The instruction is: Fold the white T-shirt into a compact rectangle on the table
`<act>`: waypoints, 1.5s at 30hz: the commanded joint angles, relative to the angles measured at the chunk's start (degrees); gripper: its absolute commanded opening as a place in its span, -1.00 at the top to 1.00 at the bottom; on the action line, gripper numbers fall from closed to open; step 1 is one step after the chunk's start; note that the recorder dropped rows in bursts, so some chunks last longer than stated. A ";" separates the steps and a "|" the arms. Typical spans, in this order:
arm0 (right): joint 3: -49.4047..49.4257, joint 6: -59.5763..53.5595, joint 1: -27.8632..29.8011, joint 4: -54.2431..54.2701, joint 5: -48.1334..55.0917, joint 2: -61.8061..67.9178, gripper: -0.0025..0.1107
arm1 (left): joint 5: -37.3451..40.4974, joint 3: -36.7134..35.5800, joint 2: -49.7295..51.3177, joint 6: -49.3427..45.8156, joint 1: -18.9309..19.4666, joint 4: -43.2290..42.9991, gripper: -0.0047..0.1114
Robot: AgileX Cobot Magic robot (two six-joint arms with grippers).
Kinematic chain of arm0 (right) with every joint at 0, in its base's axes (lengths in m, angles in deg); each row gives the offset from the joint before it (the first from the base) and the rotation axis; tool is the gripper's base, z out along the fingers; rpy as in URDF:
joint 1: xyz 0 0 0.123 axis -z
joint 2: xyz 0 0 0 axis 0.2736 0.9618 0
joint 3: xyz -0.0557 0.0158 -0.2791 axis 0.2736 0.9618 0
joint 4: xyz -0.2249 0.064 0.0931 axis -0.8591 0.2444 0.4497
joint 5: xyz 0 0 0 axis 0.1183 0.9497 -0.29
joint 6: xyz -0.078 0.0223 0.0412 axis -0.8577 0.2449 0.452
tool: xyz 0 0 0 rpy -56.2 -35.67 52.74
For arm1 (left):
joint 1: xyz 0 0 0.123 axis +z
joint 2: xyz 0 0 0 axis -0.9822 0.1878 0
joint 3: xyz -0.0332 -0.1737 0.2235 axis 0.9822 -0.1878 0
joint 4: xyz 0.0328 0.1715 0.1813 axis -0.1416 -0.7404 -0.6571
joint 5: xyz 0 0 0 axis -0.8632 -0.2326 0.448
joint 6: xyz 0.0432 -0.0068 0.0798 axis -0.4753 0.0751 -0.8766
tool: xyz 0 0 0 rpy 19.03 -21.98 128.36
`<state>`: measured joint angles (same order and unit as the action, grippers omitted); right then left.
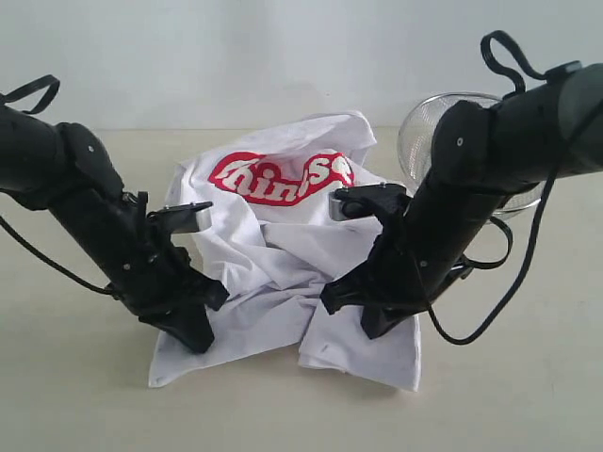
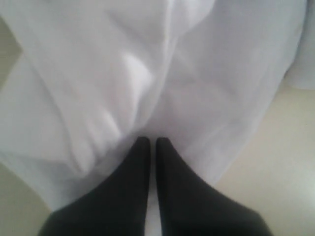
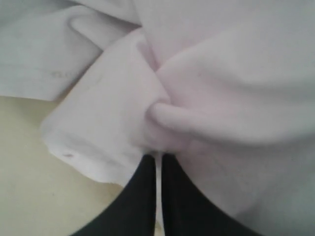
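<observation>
Shirt's nowhere near folded yet. The white T-shirt (image 1: pixel 283 254) is sitting crumpled in the middle of the frame on the pale counter (image 1: pixel 75 395). The red lettering (image 1: pixel 283 177) faces up near the top of the heap, and the bottom hem is spread along the lower edge. It's bunched into a lot of loose folds between the 2 arms, and the lower right corner lies flat on the counter.

The left fingers (image 1: pixel 191 330) are down at the lower left edge of the shirt. In the left wrist view those fingers (image 2: pixel 133 187) are pressed together with the tips pushed into white cloth. There's only a thin sliver of white showing between them, so it looks like a pinch on the fabric.

The right fingers (image 1: pixel 353 297) are down in the lower right part of the shirt, just right of center. In the right wrist view they (image 3: pixel 142 196) are closed too, with a narrow strip of cloth caught between them and a fat rolled fold bunched right at the tips. A folded flap with a tiny mark on it sticks out beside them over bare counter.

There's also a round wire-mesh basket (image 1: pixel 424 132) in the upper right, partly hidden behind the right arm, not touching the shirt as far as I can see.
</observation>
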<state>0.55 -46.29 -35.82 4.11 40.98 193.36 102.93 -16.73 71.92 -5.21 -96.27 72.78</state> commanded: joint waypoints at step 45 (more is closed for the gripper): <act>8.50 5.54 8.69 -12.76 7.11 -2.13 0.96 | -2.71 -22.55 -15.54 28.22 -0.11 -28.78 0.84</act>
<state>8.60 -40.41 -27.93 -7.08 46.01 192.17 97.26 -37.45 57.44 21.71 -96.44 46.92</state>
